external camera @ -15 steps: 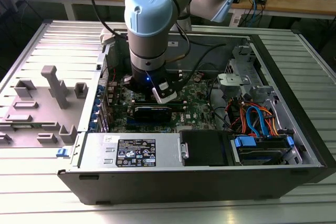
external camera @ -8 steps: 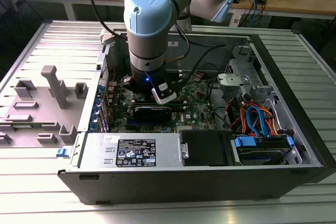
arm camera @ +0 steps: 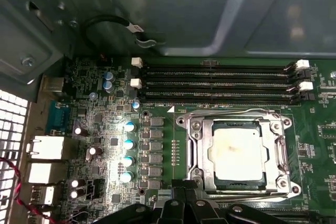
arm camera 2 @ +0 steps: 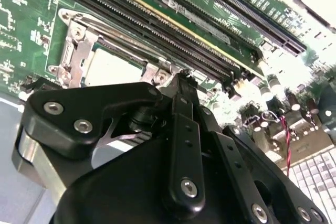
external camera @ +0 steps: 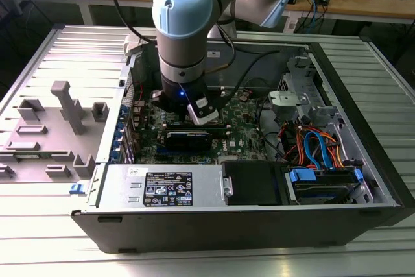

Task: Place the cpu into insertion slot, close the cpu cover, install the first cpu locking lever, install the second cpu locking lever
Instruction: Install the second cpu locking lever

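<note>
Arm bent low over the open computer case, gripper close above the socket.

Cpu lies flat in the insertion slot, with the cpu cover down around it, the silvery top showing through the window. I judge the chip light, stiff and fragile, best held only by its edges; the cover is thin metal and the wire lever looks springy. The fingers seem drawn together on nothing, but the gripper body hides their tips partly. Whether the levers are latched I cannot tell.
</note>
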You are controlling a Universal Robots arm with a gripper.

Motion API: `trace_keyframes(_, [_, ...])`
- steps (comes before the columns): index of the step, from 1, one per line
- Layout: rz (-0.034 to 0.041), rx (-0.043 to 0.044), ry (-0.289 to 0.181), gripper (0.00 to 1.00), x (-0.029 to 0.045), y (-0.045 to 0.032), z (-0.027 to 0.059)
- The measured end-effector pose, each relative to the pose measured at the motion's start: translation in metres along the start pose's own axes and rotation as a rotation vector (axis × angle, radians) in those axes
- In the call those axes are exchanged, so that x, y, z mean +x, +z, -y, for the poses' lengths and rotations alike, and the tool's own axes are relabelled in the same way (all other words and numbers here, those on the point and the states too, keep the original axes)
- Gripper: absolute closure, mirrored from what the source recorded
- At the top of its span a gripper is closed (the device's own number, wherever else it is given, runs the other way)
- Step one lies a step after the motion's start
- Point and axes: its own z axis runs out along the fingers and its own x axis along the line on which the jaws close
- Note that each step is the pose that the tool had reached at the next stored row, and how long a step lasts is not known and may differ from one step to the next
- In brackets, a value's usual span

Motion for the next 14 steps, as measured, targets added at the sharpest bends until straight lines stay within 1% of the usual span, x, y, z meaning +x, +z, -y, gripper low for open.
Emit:
trace_keyframes(1, [0.0,0.0001,0.0,0.89,0.0,-0.0031,-0.0007])
trace_keyframes(2, [0.0,-0.0001,0.0,0.89,0.0,-0.0043,-0.001])
trace_keyframes(14, [-0.0014,0.0001,-0.005,0.89,0.0,-0.0044,-0.001])
